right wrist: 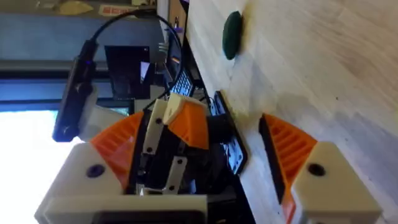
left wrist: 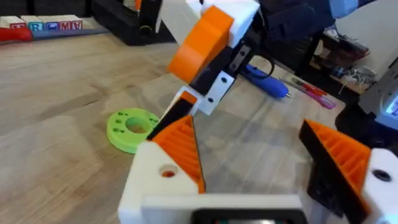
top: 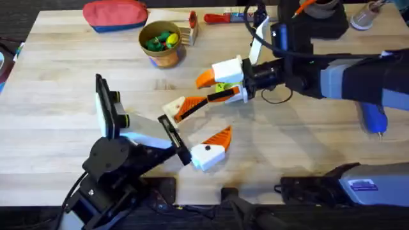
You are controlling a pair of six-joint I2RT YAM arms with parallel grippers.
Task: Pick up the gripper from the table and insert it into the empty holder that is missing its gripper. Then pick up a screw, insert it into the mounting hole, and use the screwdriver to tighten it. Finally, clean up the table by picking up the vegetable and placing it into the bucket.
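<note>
Standing by the bench (top: 307, 153), I see the two arms meeting near its middle. The left claw (top: 212, 118) reaches in from the near-left corner, released, its two white fingers with orange ribbed pads (left wrist: 183, 146) spread wide and empty. The right claw (top: 208, 89) comes in low from the right, also spread, and from its own wrist camera the pads (right wrist: 283, 149) stand well apart. I cannot see it clenching anything. One of its fingertips meets the tip of the left claw's farther finger, and with so much orange crowded there I cannot pick out the small loose gripper.

A flat green disc (left wrist: 132, 129) with a hole in it lies on the wood just beside that meeting point.

The blue screwdriver (top: 374, 118) lies on the bench to the right, partly under the right arm. The bucket (top: 163, 43) stands upright toward the far edge with green and yellow pieces inside. A red pouch (top: 115, 14) sits beyond it to the left, and a red-handled tool (top: 217, 18) lies along the far edge.
</note>
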